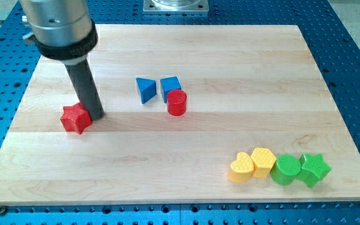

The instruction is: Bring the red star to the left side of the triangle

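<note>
- Red star: lying flat on the wooden board, toward the view's left, a little above mid-height; well to the view's left of the blue triangle, with bare wood between them.
- Nearest the view's bottom, at the right: a row of four blocks packed side by side, each touching the next. From the view's left: yellow heart, yellow hexagon-like block (exact shape hard to make out), green cylinder, green star.
- Farther up, at the view's left: my tip, pressed against the red star's right edge, on the side facing the triangle.
- No pincer on this arm; only a straight dark rod rising from the tip, leaning slightly to the view's left, into a grey metal cylinder at the view's top left.
- Near the board's middle: red cylinder, touching the lower edge of the blue cube.
- Just above it: blue cube, with the blue triangle just beside it on the view's left, a thin gap between the two.
- Around the board: blue perforated table.
- At the view's top centre: a grey metal mount, partly cut off.
</note>
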You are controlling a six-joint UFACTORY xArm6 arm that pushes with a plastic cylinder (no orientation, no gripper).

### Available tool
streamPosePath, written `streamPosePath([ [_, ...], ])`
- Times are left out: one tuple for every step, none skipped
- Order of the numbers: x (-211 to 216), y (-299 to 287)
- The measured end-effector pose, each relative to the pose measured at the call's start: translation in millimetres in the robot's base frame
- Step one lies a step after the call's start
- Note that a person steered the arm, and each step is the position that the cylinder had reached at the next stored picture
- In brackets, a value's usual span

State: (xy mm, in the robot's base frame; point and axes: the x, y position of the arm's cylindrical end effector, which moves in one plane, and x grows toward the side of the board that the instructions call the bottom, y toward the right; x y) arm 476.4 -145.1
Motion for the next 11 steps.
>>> streamPosePath([
  [51, 17],
  [66, -28],
  [42, -60],
  [6, -8],
  [-8, 12],
  [20, 8],
  [-4, 10],
  [-20, 10],
  [-31, 10],
  [-11, 8],
  [5, 48],
])
